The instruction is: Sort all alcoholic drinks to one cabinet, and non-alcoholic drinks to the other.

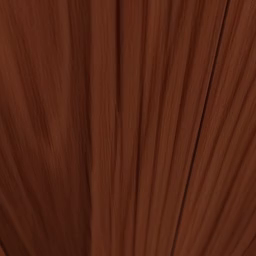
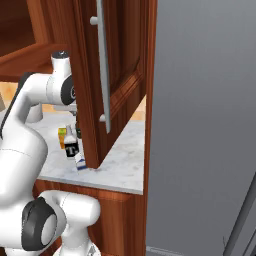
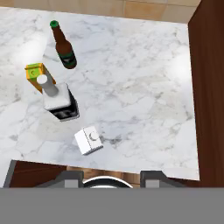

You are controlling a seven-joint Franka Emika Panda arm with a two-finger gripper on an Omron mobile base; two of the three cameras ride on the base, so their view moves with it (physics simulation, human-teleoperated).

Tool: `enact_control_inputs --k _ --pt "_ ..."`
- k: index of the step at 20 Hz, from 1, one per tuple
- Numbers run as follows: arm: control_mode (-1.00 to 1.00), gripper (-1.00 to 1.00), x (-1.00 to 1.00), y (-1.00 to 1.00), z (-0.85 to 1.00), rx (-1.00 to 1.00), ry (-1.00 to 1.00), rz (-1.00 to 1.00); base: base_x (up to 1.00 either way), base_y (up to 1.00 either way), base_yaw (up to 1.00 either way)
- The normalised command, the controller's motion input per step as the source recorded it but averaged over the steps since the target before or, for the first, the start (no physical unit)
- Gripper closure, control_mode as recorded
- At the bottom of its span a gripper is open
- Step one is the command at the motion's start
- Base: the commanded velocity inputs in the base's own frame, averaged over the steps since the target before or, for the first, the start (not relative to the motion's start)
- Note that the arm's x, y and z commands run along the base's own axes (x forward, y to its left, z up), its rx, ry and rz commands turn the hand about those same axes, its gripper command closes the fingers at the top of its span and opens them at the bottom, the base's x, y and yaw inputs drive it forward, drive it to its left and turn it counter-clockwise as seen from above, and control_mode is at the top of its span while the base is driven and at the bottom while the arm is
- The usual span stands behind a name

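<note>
In the left base view you face nothing but dark red-brown wood grain, a cabinet door panel (image 1: 125, 125) close to the lens, its grain running roughly up and down; take no bearings from it.

In the right base view you see the cabinet door with the long silver bar handle (image 2: 103, 65) swung out over the marble counter (image 2: 122, 165), the handle's long axis near vertical. The white arm (image 2: 30, 100) reaches in behind that door. Below the door's edge, the drinks huddle on the counter: the clear bottle (image 2: 71, 145) with its black label and white "T", the orange juice carton (image 2: 62, 136) just beside it, and a sliver of the milk carton (image 2: 80, 161) by the door's lower corner.

In the hand view you look almost straight down. All four drinks stand upright on the counter, long axes pointing up toward you. The brown beer bottle (image 3: 63, 46) stands farthest, its green cap leaning toward the top left of the picture by perspective. The juice carton is next to the clear bottle, and the milk carton (image 3: 89, 140) stands nearest. The pincer (image 3: 113, 175) sits at the bottom edge, its tips spread apart and holding nothing.

You seem to be between picks, with no drink yet sorted. Next you would need to descend over one drink and grip it by its sides.
</note>
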Motion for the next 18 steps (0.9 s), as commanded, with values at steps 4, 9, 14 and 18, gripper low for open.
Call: enact_control_inputs --k 4,9,14,18 --pt "-1.0 -1.0 -0.21 0.0 -0.25 -0.03 0.0 0.0 0.0 0.0 0.0" --pt "-1.0 -1.0 -0.79 0.61 -0.77 -0.09 -0.17 0.02 0.0 0.0 0.0" --pt "-1.0 -1.0 -0.06 0.99 -0.66 -0.04 -0.13 0.03 0.0 0.0 0.0" --pt "-1.0 -1.0 0.64 0.41 -0.59 0.0 -0.06 0.0 0.0 0.0 0.0"
